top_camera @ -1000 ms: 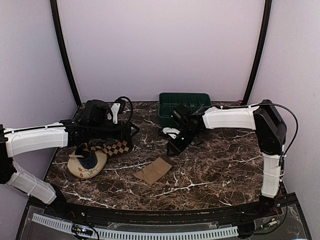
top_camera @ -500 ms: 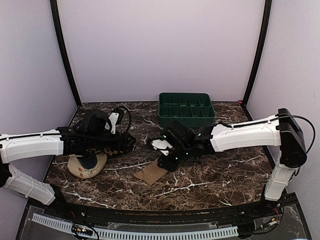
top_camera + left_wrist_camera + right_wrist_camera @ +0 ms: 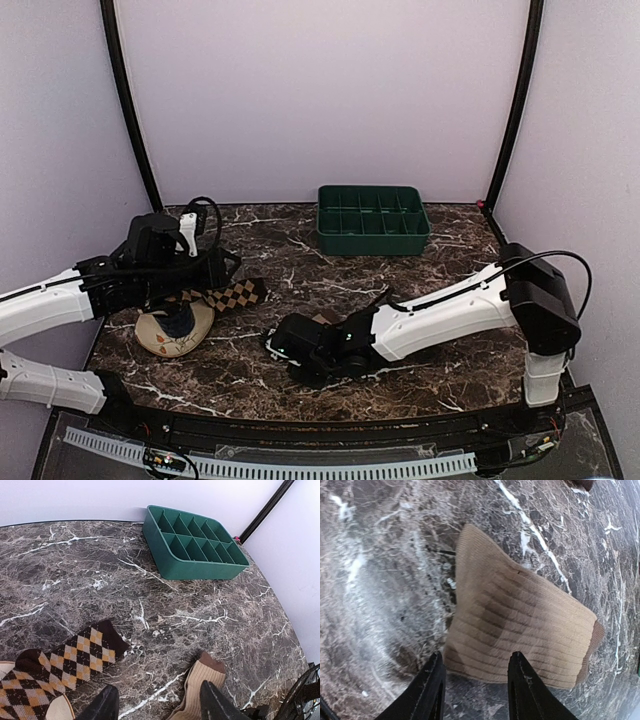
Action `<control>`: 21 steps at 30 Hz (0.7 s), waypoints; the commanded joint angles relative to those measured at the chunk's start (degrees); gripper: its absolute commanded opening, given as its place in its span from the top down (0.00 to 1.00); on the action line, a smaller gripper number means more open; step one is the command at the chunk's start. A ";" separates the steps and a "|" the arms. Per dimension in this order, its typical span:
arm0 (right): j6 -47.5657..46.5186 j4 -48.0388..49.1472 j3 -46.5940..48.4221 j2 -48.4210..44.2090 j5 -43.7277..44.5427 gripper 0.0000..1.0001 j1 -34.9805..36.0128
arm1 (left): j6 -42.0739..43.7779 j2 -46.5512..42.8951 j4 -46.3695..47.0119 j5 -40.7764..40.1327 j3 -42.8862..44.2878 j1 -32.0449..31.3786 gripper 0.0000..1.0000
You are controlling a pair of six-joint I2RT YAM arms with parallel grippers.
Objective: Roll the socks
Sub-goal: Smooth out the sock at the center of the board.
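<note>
Over tan sock [image 3: 520, 625] now, right tool [image 3: 476, 656]

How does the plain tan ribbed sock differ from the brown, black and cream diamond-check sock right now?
The plain tan ribbed sock is one colour with a darker brown end; the diamond-check sock is patterned but for its plain dark brown toe and heel. The tan sock lies wholly on the marble table, below the open right gripper; the check sock lies further left, one end over the round cream dish. Both lie flat, unrolled and ungripped.
</note>
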 commanded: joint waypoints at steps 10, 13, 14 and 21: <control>-4.72 -0.93 5.38 3.32 1.32 0.59 0.48 | -0.46 -3.59 -1.00 -0.46 -2.53 1.74 0.43; -4.49 -1.98 5.59 3.76 -0.24 0.57 0.47 | -0.41 -3.51 -0.55 -0.18 -2.68 1.92 0.42; -4.41 -2.14 5.59 3.95 -0.61 0.56 0.43 | -0.37 -3.40 -0.35 -0.07 -2.70 2.03 0.42; -0.07 6.06 1.40 -1.02 0.52 0.60 -1.47 | -0.17 -2.51 0.40 0.94 -2.70 2.18 0.43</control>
